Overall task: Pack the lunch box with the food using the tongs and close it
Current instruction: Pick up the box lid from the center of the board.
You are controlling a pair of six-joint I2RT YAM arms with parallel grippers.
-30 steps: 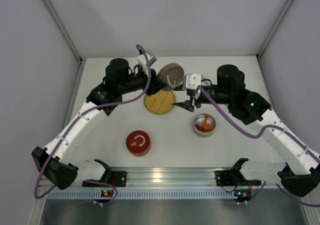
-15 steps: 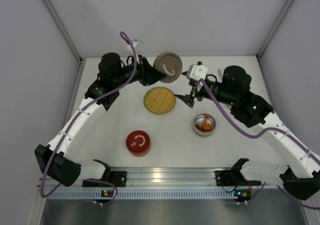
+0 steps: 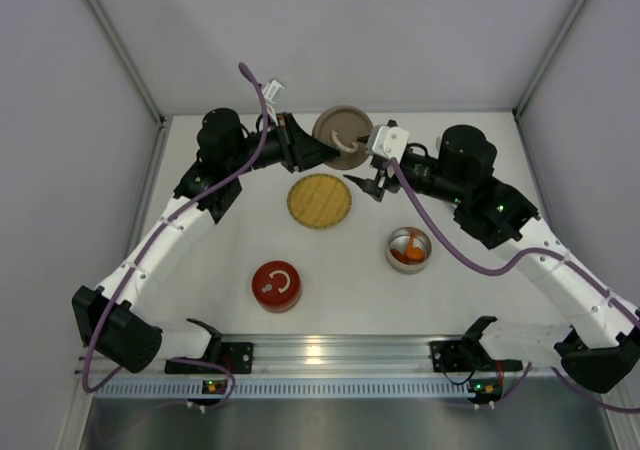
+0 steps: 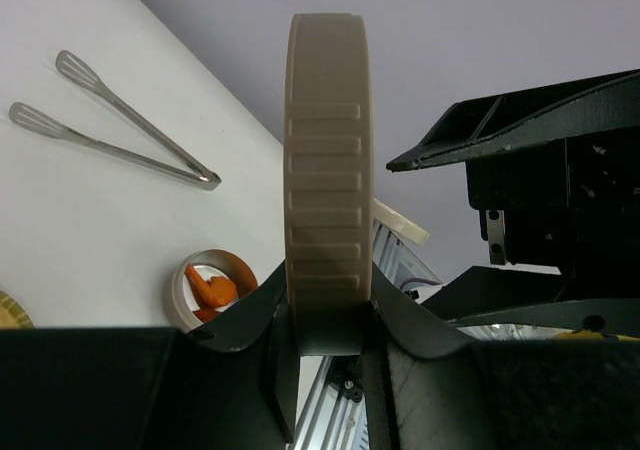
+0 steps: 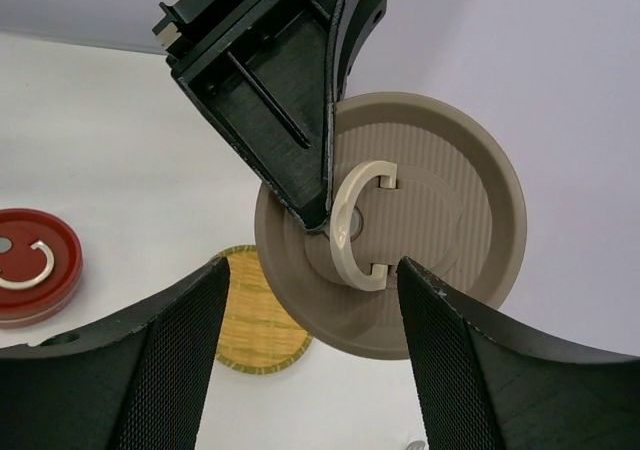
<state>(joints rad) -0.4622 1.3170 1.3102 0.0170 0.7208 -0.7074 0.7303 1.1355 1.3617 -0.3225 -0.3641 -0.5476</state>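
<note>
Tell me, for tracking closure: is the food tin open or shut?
Open: orange food shows inside the tin; the beige lid is up in the left tool.

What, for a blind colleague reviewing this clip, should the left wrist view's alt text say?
A round tan ribbed plastic lid stands on edge, clamped in the left end effector. Behind it on the white table sit long silver metal tongs and a small round tin holding orange food pieces.

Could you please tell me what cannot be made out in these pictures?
Tongs: mostly hidden in the top view, presumably under the right arm; only the left wrist view shows them whole.
Food count: left end effector covers part of the tin in its wrist view; too small from above.
Beige lid: underside faces away in every view.
</note>
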